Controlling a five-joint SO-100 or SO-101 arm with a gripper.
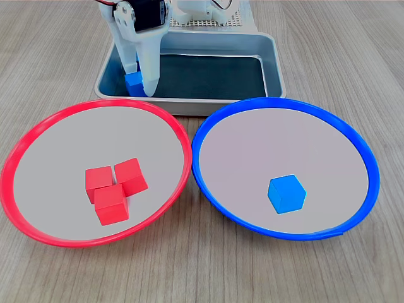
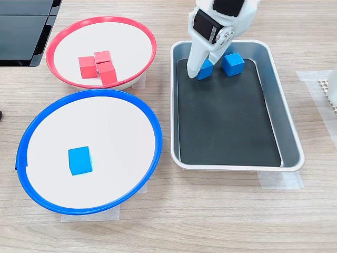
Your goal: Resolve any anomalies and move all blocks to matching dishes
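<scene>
- Where the white arm reaches down from the top of both exterior views, its gripper [image 2: 204, 67] points steeply into the far end of the grey metal tray [image 2: 291, 138], tilted slightly toward the second exterior view's lower left.
- Its two white fingers [image 1: 149, 69] stand narrow on either side of a blue cube [image 1: 133, 83], pressed against it; the cube sits low at the tray's black liner [image 2: 226, 118], and I cannot tell whether it is lifted.
- Just to the second exterior view's right of that cube, a second blue cube [image 2: 233, 64] rests on the liner, apart from the fingers.
- At the lower right of the first exterior view, the blue-rimmed dish [image 1: 353, 148] holds a single blue cube [image 1: 286, 194] just below its centre.
- At the lower left of the same view, the red-rimmed dish [image 1: 38, 129] holds three red cubes [image 1: 115, 188] clustered together, touching.
- Both dishes sit on a pale wood-grain table [image 1: 202, 271], their rims nearly meeting.
</scene>
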